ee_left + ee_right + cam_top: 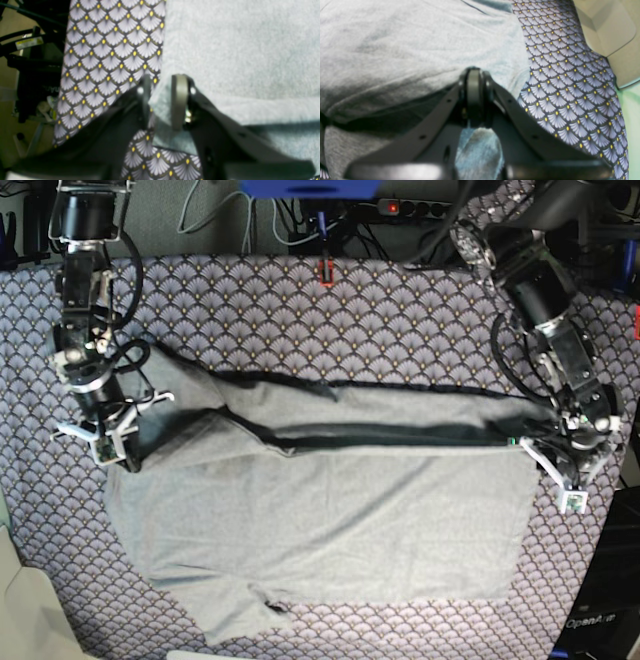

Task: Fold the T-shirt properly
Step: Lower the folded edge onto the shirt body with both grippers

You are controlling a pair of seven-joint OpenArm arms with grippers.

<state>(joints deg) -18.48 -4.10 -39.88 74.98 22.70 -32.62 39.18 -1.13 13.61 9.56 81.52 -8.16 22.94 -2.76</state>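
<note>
The light grey T-shirt [330,520] lies spread across the purple scallop tablecloth [300,310]. Its far edge is raised and partly turned over, with a dark shadow band under it. My right gripper [105,435] is at the shirt's left end. In the right wrist view it [473,95] is shut, with grey fabric [407,50] pinched between the fingers. My left gripper [565,452] is at the shirt's right end. In the left wrist view it [161,100] is opening to let go of a shirt corner [237,50], lifted above the cloth.
The tablecloth [107,50] covers the table to its edges; the table's edge shows in the right wrist view [607,82]. Cables and a power strip [400,205] run along the back. A small red clip [325,273] sits at the back edge. A black box [600,620] stands at the lower right.
</note>
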